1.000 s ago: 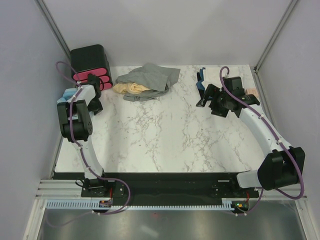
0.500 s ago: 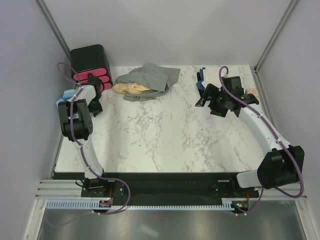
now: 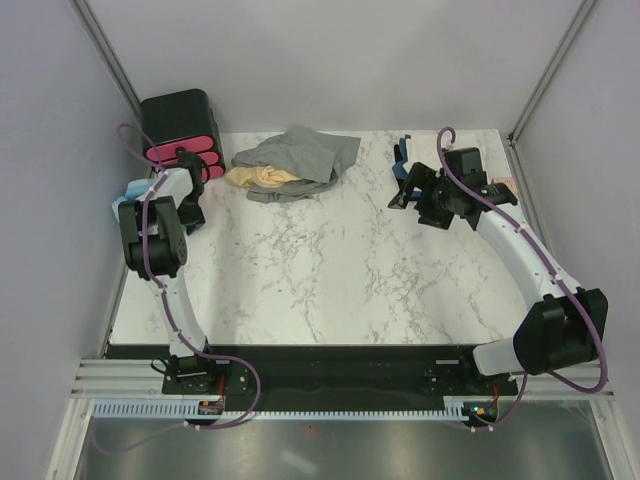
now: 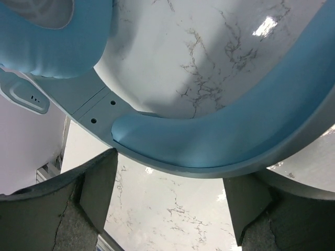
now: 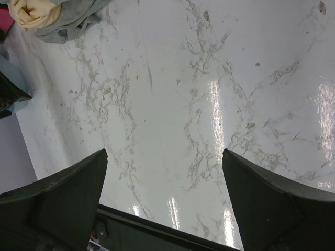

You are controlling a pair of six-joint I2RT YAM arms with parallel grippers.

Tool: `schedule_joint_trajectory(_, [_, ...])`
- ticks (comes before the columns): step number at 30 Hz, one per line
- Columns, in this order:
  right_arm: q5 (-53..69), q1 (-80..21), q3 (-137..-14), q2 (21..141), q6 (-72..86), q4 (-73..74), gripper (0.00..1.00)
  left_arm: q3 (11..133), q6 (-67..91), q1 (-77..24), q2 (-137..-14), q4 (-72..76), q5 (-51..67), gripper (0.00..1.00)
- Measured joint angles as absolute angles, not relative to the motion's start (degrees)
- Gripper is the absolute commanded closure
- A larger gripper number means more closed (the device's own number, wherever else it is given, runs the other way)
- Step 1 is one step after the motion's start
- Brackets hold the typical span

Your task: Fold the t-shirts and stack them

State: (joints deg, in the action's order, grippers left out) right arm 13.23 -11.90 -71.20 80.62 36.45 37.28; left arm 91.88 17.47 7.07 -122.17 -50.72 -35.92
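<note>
Two crumpled t-shirts lie in a heap at the back of the marble table: a large heather-grey one [image 3: 305, 155] over a tan-yellow one [image 3: 260, 177]. The right wrist view catches both at its top left corner, the grey [image 5: 78, 18] and the yellow [image 5: 34, 13]. My left gripper [image 3: 190, 212] stands open at the table's left edge, well left of the heap, with only bare marble between its fingers [image 4: 170, 201]. My right gripper [image 3: 403, 197] hovers open over the right part of the table, holding nothing [image 5: 165, 198].
A black box with pink drawers [image 3: 180, 125] stands at the back left corner. A light-blue curved plastic piece [image 3: 128, 197] lies beside the left gripper and fills the left wrist view [image 4: 209, 136]. A dark blue item [image 3: 402, 155] and a pinkish one [image 3: 503, 184] sit at the back right.
The right gripper has drifted a little towards the back of the table. The left arm has shifted only slightly. The t-shirt heap has not moved.
</note>
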Motion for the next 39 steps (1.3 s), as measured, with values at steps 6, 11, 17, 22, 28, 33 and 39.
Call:
schedule_joint_trajectory(6, [13.3,-12.29,-71.2,80.75,36.71,37.04,0.02,90.83,17.47,7.18,-120.25,-49.12,-34.17,0.15])
schedule_joint_trajectory(11, [13.63,-12.6,-71.18,80.99,36.73,36.82,0.02,90.83,17.45,7.31,-119.02,-48.14,-32.8,0.16])
schedule_joint_trajectory(17, [14.26,-12.97,-71.18,82.24,36.73,36.82,0.02,91.55,16.84,7.2,-118.02,-47.86,-33.06,0.16])
schedule_joint_trajectory(22, [14.83,-13.04,-71.81,83.05,36.64,37.26,0.02,92.2,15.62,6.7,-117.91,-47.83,-33.47,0.16])
schedule_joint_trajectory(28, [15.29,-13.19,-73.71,84.36,36.27,37.43,0.02,94.21,14.39,6.37,-118.63,-48.29,-33.98,0.14])
schedule_joint_trajectory(33, [15.7,-13.8,-75.09,85.06,35.75,38.68,0.02,97.6,13.08,6.17,-122.02,-48.21,-33.82,0.13])
schedule_joint_trajectory(39, [15.7,-14.11,-76.34,85.34,35.14,40.16,0.02,97.56,12.51,7.77,-123.63,-47.35,-30.41,0.13])
